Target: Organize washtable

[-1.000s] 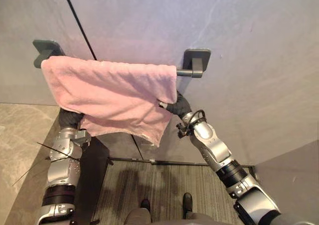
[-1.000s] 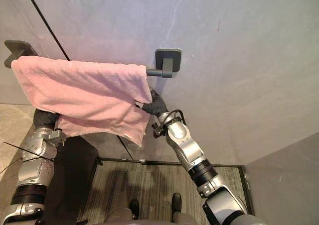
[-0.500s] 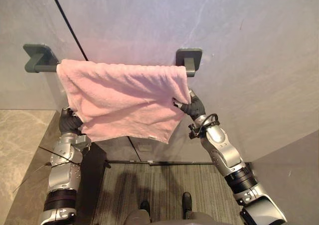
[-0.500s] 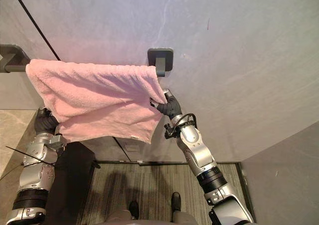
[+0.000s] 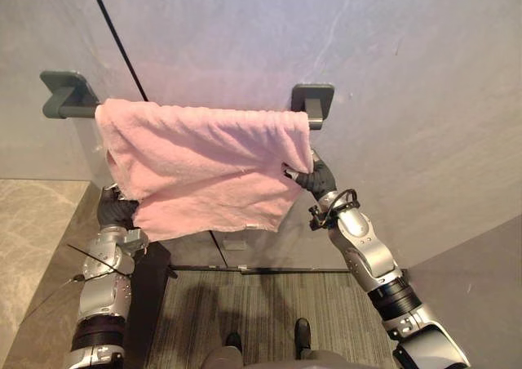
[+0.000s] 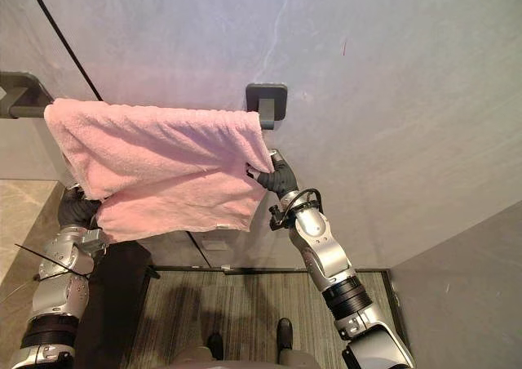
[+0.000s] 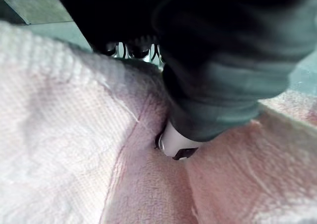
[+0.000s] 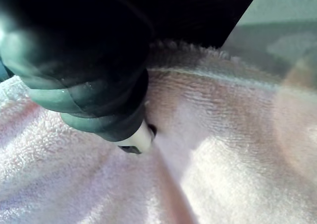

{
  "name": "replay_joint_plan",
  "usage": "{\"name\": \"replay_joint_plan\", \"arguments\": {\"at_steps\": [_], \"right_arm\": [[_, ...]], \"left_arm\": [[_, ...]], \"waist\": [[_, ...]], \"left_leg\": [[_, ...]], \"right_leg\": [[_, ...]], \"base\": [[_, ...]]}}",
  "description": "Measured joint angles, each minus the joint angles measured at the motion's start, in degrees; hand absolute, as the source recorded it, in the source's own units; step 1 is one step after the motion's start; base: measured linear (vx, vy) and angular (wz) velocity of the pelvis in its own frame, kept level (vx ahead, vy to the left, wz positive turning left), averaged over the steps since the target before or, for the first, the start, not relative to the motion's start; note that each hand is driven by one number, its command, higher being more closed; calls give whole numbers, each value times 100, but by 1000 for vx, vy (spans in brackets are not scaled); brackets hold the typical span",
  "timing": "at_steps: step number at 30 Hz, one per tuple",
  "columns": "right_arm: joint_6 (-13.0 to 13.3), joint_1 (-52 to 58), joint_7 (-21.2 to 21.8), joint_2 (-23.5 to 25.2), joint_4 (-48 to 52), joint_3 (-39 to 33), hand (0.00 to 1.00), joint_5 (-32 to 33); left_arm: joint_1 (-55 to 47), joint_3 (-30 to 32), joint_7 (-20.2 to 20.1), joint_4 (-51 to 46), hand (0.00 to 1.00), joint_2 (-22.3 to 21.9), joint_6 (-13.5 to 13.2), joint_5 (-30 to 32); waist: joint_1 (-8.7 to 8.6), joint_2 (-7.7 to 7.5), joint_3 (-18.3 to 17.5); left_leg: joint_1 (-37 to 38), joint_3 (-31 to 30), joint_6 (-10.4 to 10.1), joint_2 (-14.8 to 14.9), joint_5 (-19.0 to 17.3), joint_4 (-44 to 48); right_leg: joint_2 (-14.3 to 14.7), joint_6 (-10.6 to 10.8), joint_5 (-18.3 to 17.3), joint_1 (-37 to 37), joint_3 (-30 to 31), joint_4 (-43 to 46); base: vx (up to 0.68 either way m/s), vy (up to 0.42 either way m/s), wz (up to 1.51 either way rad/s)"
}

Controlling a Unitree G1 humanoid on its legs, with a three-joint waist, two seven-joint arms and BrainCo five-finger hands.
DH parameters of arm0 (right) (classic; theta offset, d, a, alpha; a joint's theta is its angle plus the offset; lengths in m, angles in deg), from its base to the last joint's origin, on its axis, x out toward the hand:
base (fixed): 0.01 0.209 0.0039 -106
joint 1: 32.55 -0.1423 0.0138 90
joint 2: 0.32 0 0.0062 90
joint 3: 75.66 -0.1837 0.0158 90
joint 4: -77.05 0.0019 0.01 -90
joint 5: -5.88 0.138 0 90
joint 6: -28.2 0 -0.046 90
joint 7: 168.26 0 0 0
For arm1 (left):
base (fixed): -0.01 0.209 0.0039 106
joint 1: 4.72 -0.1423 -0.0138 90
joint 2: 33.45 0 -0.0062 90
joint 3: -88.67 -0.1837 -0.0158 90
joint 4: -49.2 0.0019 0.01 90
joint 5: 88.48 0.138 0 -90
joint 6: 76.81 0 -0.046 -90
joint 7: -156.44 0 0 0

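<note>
**Pink towel on wall rail, gripped by both hands**

Eye views: a fluffy pink terry towel (image 5: 204, 169) hangs over a dark grey metal wall rail (image 5: 312, 104). The right hand (image 5: 314, 175) pinches its right edge, and the left hand (image 5: 114, 207) is at its lower left corner. Left wrist view: the thumb (image 7: 174, 145) clamps a towel fold. Right wrist view: the thumb (image 8: 136, 140) presses into the cloth.

Soft, diffuse light, fairly bright, no hard glare anywhere. Wall (image 5: 391, 75) evenly lit, with a faint pink glow bounced off the towel (image 5: 204, 165) just above the rail (image 5: 81, 112). Soft-edged shadow on the wall below the towel's hem. Floor (image 5: 269, 304) clearly dimmer, with blurry dark shadow patches. Close up, towel pile catches bright patches and its creases sit in deep shadow.
</note>
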Motion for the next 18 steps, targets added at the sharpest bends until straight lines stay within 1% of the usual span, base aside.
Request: {"name": "replay_joint_plan", "arguments": {"at_steps": [3, 5, 10, 17, 18], "right_arm": [[0, -298, 5, -138, -51, 308, 100, 13], [1, -485, 8, -138, -91, 466, 100, 33], [14, -741, 27, -172, -92, 774, 100, 98], [27, -856, 31, -231, -201, 1038, 100, 240], [27, -859, 30, -231, -253, 1054, 100, 241]], "left_arm": [[283, 61, 32, 421, 100, 109, -2, -4], [463, 127, 92, 649, 100, 170, -1, -4], [748, 143, 106, 1012, 100, 587, -4, -4], [956, 171, 105, 1429, 100, 657, -7, -3], [1001, 171, 105, 1504, 0, 658, -7, -3]], "waist": [[9, -2, -3], [11, -4, -4], [30, -23, -20], [41, -41, -33], [44, -41, -32]], "left_leg": [[0, -15, -6, 0, 5, 6], [-1, -20, -7, 3, 6, 9], [-15, -53, -7, 3, 6, 9], [-36, -63, -4, -9, 5, 21], [-36, -63, -4, -8, 5, 25]], "right_leg": [[7, -1, 10, 9, -9, 2], [10, -5, 13, 11, -10, 2], [15, -12, 19, 14, -31, 10], [17, -12, 18, 3, -9, 12], [22, -12, 18, 4, -8, 12]], "base": [[0, 0, 0], [0, 0, 0], [0, 0, 2], [0, 0, 1], [0, 0, 0]]}}
